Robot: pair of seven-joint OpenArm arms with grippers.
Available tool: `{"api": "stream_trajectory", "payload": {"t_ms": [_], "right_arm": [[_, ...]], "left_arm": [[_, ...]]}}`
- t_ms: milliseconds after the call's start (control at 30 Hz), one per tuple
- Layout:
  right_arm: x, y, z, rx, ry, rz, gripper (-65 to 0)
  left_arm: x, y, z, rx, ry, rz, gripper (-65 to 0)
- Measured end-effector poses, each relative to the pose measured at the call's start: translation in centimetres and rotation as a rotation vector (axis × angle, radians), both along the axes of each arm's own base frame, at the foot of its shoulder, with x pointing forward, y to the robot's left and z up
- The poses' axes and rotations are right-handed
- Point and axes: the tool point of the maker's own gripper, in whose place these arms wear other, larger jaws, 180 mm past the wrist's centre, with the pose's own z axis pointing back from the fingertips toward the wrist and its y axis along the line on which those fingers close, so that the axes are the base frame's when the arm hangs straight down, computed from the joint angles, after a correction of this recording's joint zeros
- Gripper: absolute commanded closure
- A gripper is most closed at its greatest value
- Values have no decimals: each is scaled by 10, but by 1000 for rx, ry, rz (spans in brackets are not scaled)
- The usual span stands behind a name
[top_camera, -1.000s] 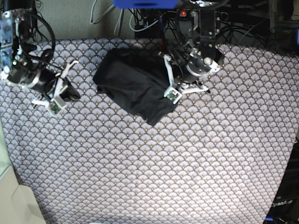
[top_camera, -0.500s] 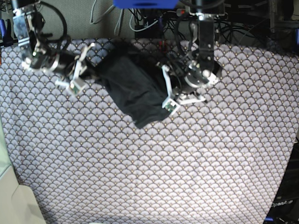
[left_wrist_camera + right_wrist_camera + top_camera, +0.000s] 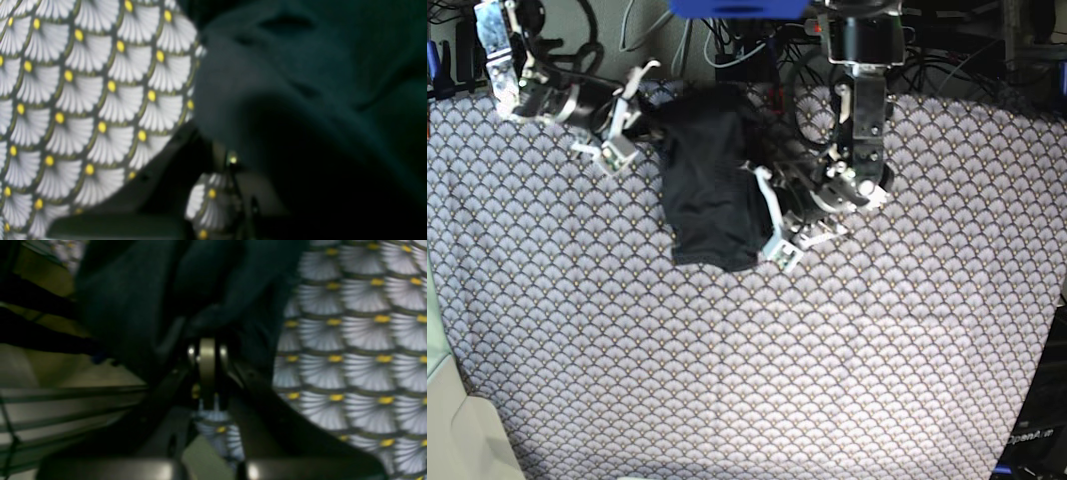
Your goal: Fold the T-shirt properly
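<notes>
The T-shirt [image 3: 712, 190] is a dark crumpled bundle lying lengthwise on the scallop-patterned cloth [image 3: 727, 350] near the back edge. My right gripper [image 3: 649, 122], on the base view's left, is at the shirt's upper left corner. In the right wrist view its fingers [image 3: 206, 353] are shut, with dark fabric [image 3: 133, 306] bunched at their tips. My left gripper [image 3: 759, 205] sits against the shirt's right edge, its tips hidden in the folds. The left wrist view is filled on its right side with blurred dark fabric [image 3: 300, 66] lying over the shut gripper [image 3: 230, 156].
Cables and dark equipment [image 3: 747, 45] crowd the strip behind the back edge, under a blue part [image 3: 737, 8]. A pale surface [image 3: 457, 430] borders the cloth at the lower left. Dark gear [image 3: 1037, 440] stands at the lower right corner.
My right gripper has travelled from the left side up to the shirt's upper left corner. The shirt has turned from diagonal to nearly upright. My left gripper shifted left and down.
</notes>
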Motion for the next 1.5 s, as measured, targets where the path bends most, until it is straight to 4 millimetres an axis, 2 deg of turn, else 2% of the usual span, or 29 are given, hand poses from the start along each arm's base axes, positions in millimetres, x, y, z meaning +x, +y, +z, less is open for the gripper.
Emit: {"api": "stream_trajectory", "payload": {"t_ms": [100,200,367,467,600,700,800,867,1000,1067,1233,1433,1500], "right_arm": [[-12,1,-5,5,30,-5,0],[-15,10,-5,29,39,-13,0],[-17,6,-6,23,45,-16,0],[-16,-6,-4,-19,29,6,0],[-1,-16,14,-29,-39,-9,0],[9,-42,20,-90,-69,-47,0],[3,-62,24,-125,-71,-83,0],[-4,-75,25,-153,-64,-107,0],[-27,-102,27,-190,-33,-180,0],[-45,-120,22,-234,11,-210,0],[-68,-151,22,-284,56,-312,0],[-105,-180,15,-386,121,-417,0],[-114,-183,12,-411,118,-438,0]], "left_arm": [[0,-3,0,-29,8,3,0],[2,-7,3,-54,8,5,0],[1,-8,5,-63,6,5,0],[1,-7,7,-60,2,8,0],[-4,1,25,-54,-53,29,0],[-5,9,45,-15,-98,30,0],[-12,24,52,55,-92,31,0],[-22,40,59,109,-107,33,0],[-61,79,59,259,-77,37,0],[-87,86,51,279,-38,12,0],[-141,113,21,337,109,16,0],[-187,135,3,404,210,30,0],[-195,134,1,405,190,19,0]]}}
